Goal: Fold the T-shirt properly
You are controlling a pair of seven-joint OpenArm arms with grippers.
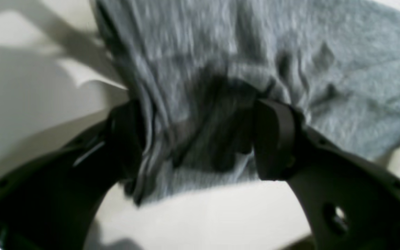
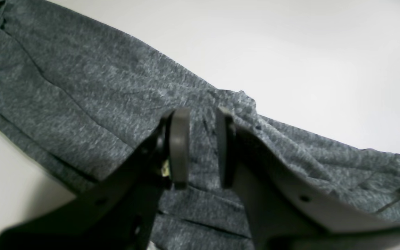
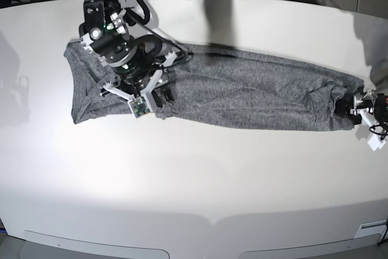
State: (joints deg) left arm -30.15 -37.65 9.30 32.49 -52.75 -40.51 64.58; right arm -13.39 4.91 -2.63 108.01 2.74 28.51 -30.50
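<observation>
Table (image 3: pixel 194 198): white, filling the base view; the shirt is laid across its upper half.
Shirt (image 3: pixel 242 95): a long grey band is seen from upper left to centre right of the base view; its long axis runs nearly level, dipping slightly toward the right. It is already narrowed lengthwise, so an end-to-end fold is judged to be what remains.
Key relation: each end of the band is covered by one arm, so the coming move is judged to turn on carrying one end along the long axis toward the other.
Right gripper (image 2: pixel 202 149): placed at upper left of the base view, above the band's wider end; cloth lies directly beneath and beyond the tips.
Right jaws: set narrow, with a slim gap; cloth is seen through the gap, but a pinch cannot be confirmed.
Left gripper (image 1: pixel 200 139): found at the far right edge of the base view, at the band's bunched end.
Left jaws: spread wide, with gathered cloth lying between them and touching both pads; no squeeze is evident.
</observation>
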